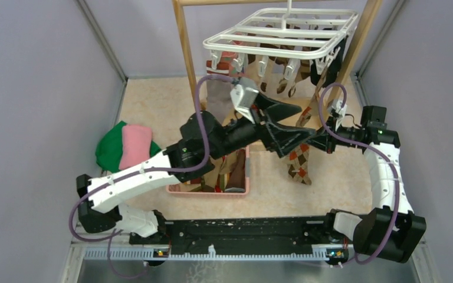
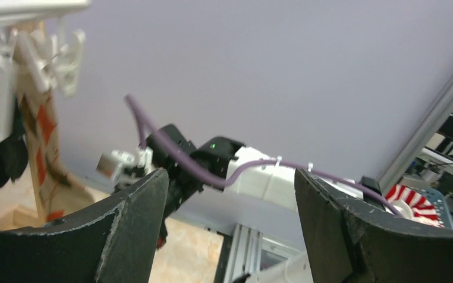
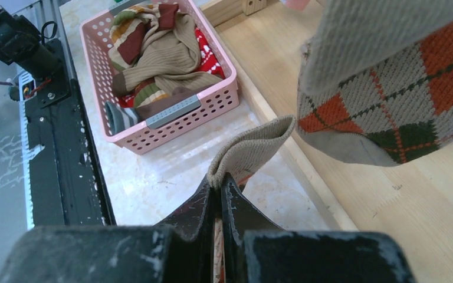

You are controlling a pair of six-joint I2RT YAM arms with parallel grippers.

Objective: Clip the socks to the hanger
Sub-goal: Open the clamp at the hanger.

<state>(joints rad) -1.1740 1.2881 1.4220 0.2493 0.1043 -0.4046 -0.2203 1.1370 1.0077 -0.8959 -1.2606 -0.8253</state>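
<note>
The white grid hanger (image 1: 283,35) hangs at the back with several clips (image 1: 262,65) beneath; some hold socks. My right gripper (image 1: 304,144) is shut on the cuff of a brown-orange argyle sock (image 1: 299,166), which dangles below the hanger. In the right wrist view the gripper (image 3: 218,180) pinches the beige cuff (image 3: 253,150), and a second argyle sock (image 3: 401,88) hangs close at the upper right. My left gripper (image 1: 292,124) is open and empty just left of the right gripper. In the left wrist view its jaws (image 2: 230,188) stand wide apart, with white clips (image 2: 53,56) at the upper left.
A pink basket (image 1: 209,190) with several more socks (image 3: 165,56) sits on the floor under the left arm. Folded green and pink cloths (image 1: 124,144) lie at the left. The wooden stand's posts (image 1: 184,53) flank the hanger, and its base board (image 3: 354,177) lies below.
</note>
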